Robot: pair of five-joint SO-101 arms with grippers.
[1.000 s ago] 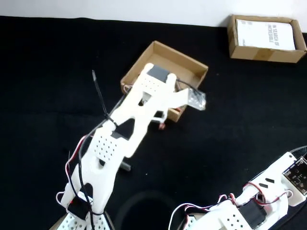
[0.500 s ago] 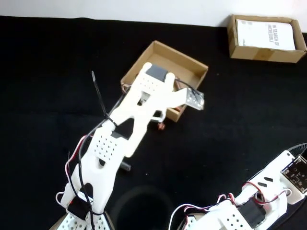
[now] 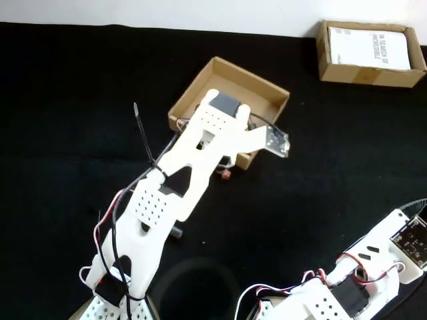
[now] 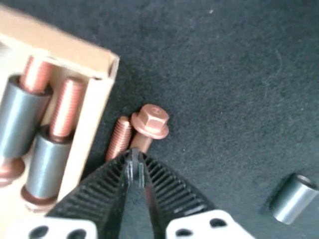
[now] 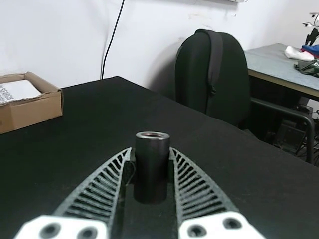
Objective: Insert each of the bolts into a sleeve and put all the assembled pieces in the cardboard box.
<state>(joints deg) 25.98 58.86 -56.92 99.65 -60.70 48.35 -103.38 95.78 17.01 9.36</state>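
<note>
Nudged slightly sideways, the left claw [image 4: 134, 168] hangs pinched together over loose bolts [image 4: 150, 122] beside the cardboard box [image 4: 70, 47]; right claw [image 5: 151, 149] grips a sleeve [image 5: 151, 172]; print on the far sheet [image 3: 370, 48] illegible.

The left arm [image 3: 200, 153] swings slightly toward the other arm's side above the cardboard box's [image 3: 260, 83] near wall, having first edged the opposite way.

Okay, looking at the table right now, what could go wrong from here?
1. The left gripper hangs with fingers together over a hex-headed bolt and a second bolt, which lie close together beside the cardboard box wall. A grab may catch both or snag the wall.
2. The loose sleeve lies on its side and could roll if nudged.
3. The right gripper clamps a round held sleeve, which might tilt when a bolt is pushed in.
</note>
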